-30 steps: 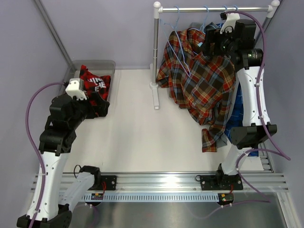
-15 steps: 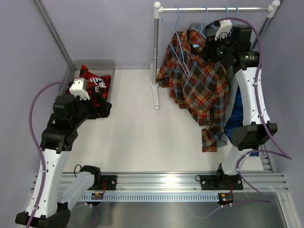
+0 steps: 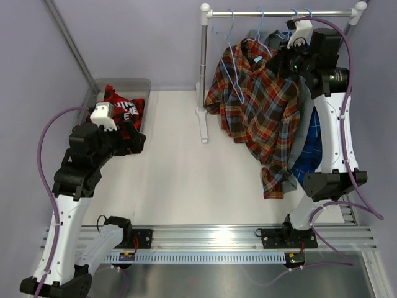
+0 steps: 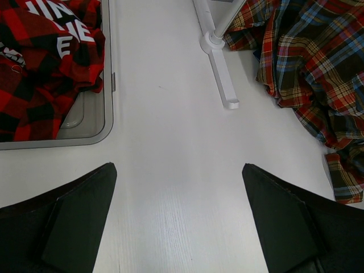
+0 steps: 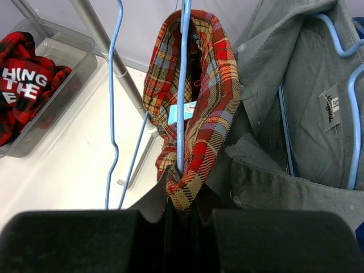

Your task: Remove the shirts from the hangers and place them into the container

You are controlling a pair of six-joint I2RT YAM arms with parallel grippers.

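The plaid shirt (image 3: pixel 260 105) is soft woven cloth, hangers (image 5: pixel 182 85) thin smooth wire, container (image 4: pixel 108 85) smooth see-through plastic, rail (image 3: pixel 279 12) shiny metal, surface (image 3: pixel 180 180) matt white, faint grain.

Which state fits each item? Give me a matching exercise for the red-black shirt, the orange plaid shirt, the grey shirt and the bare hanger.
1. red-black shirt
2. orange plaid shirt
3. grey shirt
4. bare hanger

A. collar clamped in the right arm's jaws
B. lying in the container
C. wire only, nothing on it
D. hanging beside the plaid one, not gripped

Pairs: 1-B, 2-A, 3-D, 4-C
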